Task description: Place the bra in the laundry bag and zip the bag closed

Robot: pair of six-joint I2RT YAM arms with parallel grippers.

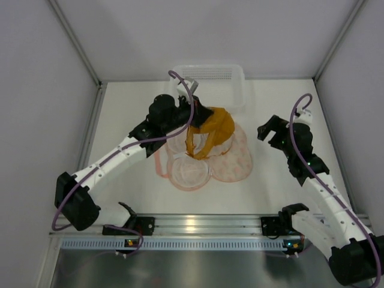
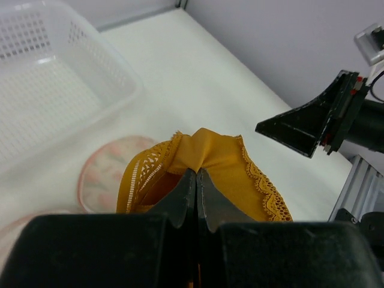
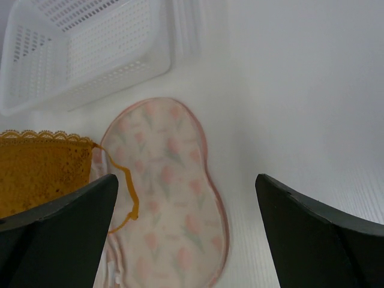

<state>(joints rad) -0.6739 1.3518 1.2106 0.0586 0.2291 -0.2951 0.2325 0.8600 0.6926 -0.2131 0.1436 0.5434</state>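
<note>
The mustard-orange bra [image 1: 211,129] hangs from my left gripper [image 1: 197,114], which is shut on its fabric above the laundry bag. In the left wrist view the jaws [image 2: 197,177] pinch the bra [image 2: 225,162] by its lace-edged cloth. The pink patterned laundry bag [image 1: 231,162] lies open and flat on the table, its white mesh panel [image 1: 189,171] toward me. The bra's straps dangle onto the bag. My right gripper [image 1: 270,131] is open and empty, to the right of the bag; its view shows the bag's lid [image 3: 174,192] and the bra's edge [image 3: 42,168].
A white slotted plastic basket [image 1: 231,81] stands at the back of the table behind the bag, also in the left wrist view [image 2: 54,90] and right wrist view [image 3: 90,48]. The bag's coral loop [image 1: 159,165] lies left of it. Grey walls close both sides.
</note>
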